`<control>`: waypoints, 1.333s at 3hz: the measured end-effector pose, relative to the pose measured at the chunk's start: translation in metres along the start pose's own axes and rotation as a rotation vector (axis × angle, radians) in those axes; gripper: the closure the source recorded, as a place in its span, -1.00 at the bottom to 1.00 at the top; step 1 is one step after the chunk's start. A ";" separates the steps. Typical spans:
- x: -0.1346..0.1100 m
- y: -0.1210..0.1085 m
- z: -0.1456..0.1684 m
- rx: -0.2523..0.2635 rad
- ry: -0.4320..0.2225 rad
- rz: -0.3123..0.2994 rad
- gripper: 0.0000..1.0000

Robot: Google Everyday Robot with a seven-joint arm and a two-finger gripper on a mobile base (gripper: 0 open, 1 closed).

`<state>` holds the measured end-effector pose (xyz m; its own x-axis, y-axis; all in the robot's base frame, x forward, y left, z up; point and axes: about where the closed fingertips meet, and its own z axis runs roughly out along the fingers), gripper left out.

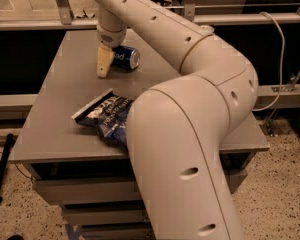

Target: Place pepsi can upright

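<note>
The pepsi can (126, 57) is dark blue with white lettering. It lies on its side at the far middle of the grey table (60, 89), its silver end facing right. My gripper (106, 63) reaches down from the long white arm (190, 49) and sits right at the can's left end, touching or nearly touching it. The arm hides the part of the can behind the gripper.
A blue-and-white crinkled chip bag (104, 118) lies at the front middle of the table, partly hidden by my arm's large lower link (180, 174). A metal railing (240, 18) runs behind the table. A cable (280, 59) hangs at the right.
</note>
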<state>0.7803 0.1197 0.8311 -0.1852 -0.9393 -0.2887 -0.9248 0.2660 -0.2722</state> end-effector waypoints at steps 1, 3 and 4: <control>0.001 -0.003 -0.004 0.001 -0.002 0.000 -0.04; -0.001 -0.015 -0.050 0.026 -0.112 0.012 0.90; 0.012 -0.011 -0.080 0.005 -0.264 0.097 1.00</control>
<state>0.7614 0.0885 0.9036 -0.1791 -0.8206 -0.5428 -0.9050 0.3538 -0.2363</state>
